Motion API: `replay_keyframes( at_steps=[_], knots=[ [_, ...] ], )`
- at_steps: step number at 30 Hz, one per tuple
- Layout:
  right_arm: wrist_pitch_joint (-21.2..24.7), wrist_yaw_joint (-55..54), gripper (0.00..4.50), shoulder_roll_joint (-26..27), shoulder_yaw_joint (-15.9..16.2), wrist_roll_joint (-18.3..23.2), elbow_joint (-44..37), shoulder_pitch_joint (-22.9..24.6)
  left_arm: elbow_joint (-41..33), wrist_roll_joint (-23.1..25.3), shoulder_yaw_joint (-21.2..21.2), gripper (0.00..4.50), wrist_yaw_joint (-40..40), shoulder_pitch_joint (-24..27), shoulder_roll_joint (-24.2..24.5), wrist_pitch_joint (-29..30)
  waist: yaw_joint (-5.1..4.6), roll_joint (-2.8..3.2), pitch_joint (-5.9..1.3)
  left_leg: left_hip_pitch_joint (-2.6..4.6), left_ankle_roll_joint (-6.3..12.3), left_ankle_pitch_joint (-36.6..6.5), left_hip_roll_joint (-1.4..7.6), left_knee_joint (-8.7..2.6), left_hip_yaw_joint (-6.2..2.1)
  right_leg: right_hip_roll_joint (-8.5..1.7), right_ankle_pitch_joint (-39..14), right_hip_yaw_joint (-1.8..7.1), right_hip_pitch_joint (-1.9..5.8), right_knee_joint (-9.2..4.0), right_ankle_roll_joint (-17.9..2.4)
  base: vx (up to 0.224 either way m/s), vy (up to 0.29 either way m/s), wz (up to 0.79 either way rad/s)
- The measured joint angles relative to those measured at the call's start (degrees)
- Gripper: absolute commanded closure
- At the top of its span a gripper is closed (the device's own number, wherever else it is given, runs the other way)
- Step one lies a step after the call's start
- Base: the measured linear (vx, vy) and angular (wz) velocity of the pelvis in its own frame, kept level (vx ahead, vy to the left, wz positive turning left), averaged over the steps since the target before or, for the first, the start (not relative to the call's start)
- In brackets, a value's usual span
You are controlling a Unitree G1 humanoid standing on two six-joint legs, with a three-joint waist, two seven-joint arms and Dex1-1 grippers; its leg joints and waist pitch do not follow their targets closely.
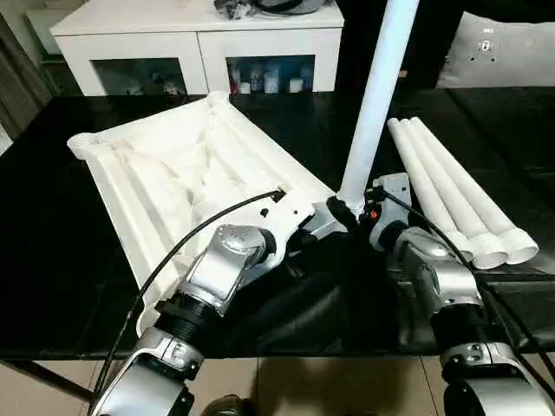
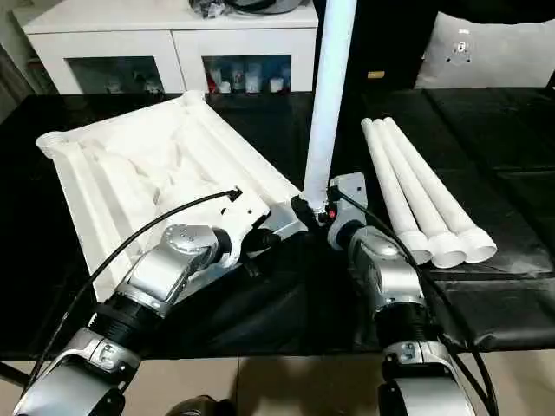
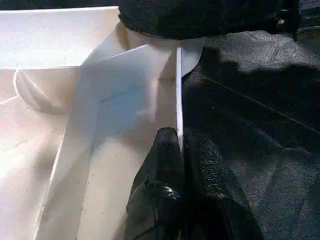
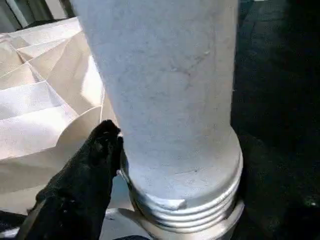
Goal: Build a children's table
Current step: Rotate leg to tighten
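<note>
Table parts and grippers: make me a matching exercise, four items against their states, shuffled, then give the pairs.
1. tabletop
2. upright leg
3. spare legs
4. left gripper

A. lying side by side on the black table
B. pinching the tabletop's thin edge
C. upside down, ribs showing
D. standing in a corner socket, threads showing

Pairs: 1-C, 2-D, 3-A, 4-B

Paired head views down over forearms; wrist views close along fingers [image 3: 165,185].

Readable text: none showing.
Labels, brands, numbers, signs: none showing on any surface in view.
</note>
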Motion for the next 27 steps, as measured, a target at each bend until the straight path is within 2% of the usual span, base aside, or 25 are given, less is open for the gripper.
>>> replay_keyframes(
  at_steps=[6, 11, 14, 17, 22, 27],
  knots=[
    [-2.0, 6.3, 0.04, -3.0, 0.6, 0.3, -3.1, 3.6, 0.3, 0.1, -1.6, 4.50, -2.8, 0.0, 2.4, -3.1, 0.15, 0.01, 0.00, -0.10, 0.01, 0.0, 0.00, 0.01, -0.01, 0.00, 0.0, -0.02, -0.04, -0.01, 0.0, 0.000, 0.000, 0.00],
    [-1.4, 15.0, 0.04, -9.3, 1.7, 1.4, -7.9, 7.6, 2.1, 0.0, -2.1, 4.50, -5.5, -0.4, 5.2, -7.6, 0.34, -0.01, 0.01, -0.14, 0.01, 0.0, 0.01, 0.03, -0.02, -0.01, 0.1, -0.03, -0.05, -0.02, 0.2, 0.000, 0.000, 0.00],
    [-1.0, 19.9, 0.04, -12.5, 2.1, 2.5, -10.1, 8.3, 3.0, 0.0, -2.5, 4.50, -8.4, -0.4, 7.6, -10.9, 0.06, -0.01, 0.01, -0.16, 0.01, 0.0, 0.02, 0.04, -0.03, 0.00, 0.2, -0.02, -0.11, -0.02, 0.3, 0.000, 0.000, 0.00],
    [-0.6, 24.0, 0.04, -15.4, 2.3, 2.9, -11.7, 8.1, 3.1, -0.1, -3.5, 4.50, -12.5, -0.4, 10.3, -13.9, 0.19, 0.00, 0.01, -0.17, 0.01, 0.0, 0.04, 0.03, -0.04, 0.00, 0.2, -0.04, -0.12, -0.01, 0.4, 0.000, 0.000, 0.00],
    [-0.1, 30.0, 0.04, -18.0, 3.4, 3.3, -12.5, 7.7, 3.6, 0.0, -5.6, 4.50, -18.6, -0.3, 14.1, -21.3, 1.37, -0.01, 0.01, -0.28, 0.02, 0.0, 0.04, 0.11, -0.04, 0.00, 0.2, -0.05, -0.13, -0.02, 0.4, 0.000, 0.000, 0.00],
    [-0.2, 36.3, 0.04, -20.2, 7.7, 3.2, -14.9, 7.1, 3.7, -1.1, -7.1, 4.50, -27.2, -0.3, 17.5, -27.0, 2.56, -0.01, 0.01, -0.36, 0.02, 0.0, 0.04, 0.13, -0.04, -0.01, 0.2, -0.04, -0.17, -0.04, 0.4, 0.000, 0.000, 0.00]
  ],
)
